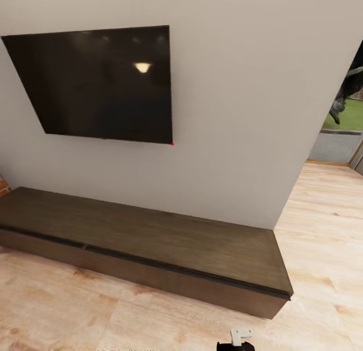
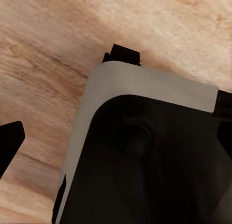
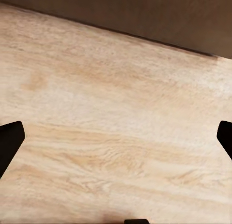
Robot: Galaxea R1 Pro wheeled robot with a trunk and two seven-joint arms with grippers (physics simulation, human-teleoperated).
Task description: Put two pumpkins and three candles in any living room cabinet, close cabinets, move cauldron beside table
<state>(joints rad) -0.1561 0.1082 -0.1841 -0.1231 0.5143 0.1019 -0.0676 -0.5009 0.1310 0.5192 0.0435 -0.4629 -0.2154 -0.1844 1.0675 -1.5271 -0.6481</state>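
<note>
While aimed floorward | right pincer (image 3: 116,137) wide open, empty | left pincer (image 2: 9,142) wide open

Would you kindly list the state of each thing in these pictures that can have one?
Long, low, dark brown wooden cabinet: drawer fronts all flush, closed; nothing on top.
Black flat wall TV: screen dark, off, reflecting a ceiling light.
Right tool: open, fingertips wide apart, empty, over the pale wood floor.
Left tool: both fingertips show at the frame's edges, wide apart; open.
</note>
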